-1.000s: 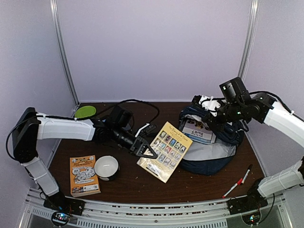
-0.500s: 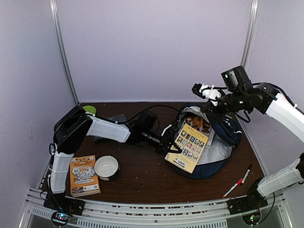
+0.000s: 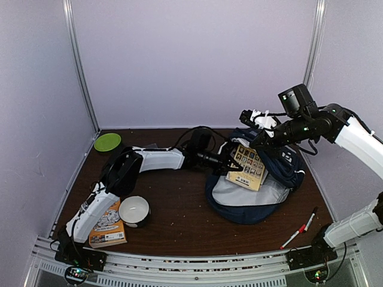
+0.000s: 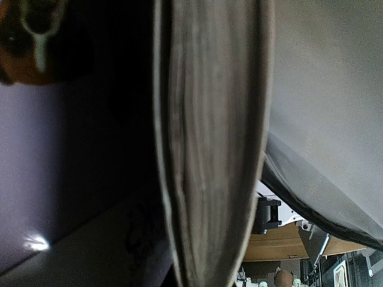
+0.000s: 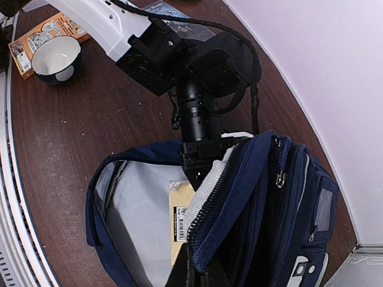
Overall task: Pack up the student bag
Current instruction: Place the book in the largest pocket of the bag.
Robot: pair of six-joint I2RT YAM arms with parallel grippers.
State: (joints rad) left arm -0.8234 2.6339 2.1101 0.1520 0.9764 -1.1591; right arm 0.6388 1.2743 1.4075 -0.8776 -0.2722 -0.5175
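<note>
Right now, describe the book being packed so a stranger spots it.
Find the open navy student bag right of centre. Over its grey lining the left tool holds a yellow book. Its grid of small pictures sets it apart from the orange book near-left.

L arm stretched rightward, L tool [image 3: 232, 165] clamped; R arm raised, R tool [image 3: 261, 139] pinched.

No wording is legible. A barcode label [image 5: 180, 222] marks the yellow book [image 5: 179, 194], its digits too small to read. The orange booklet [image 3: 109, 230], at 7 o'clock on the table [image 3: 179, 209], carries blurred print.
</note>
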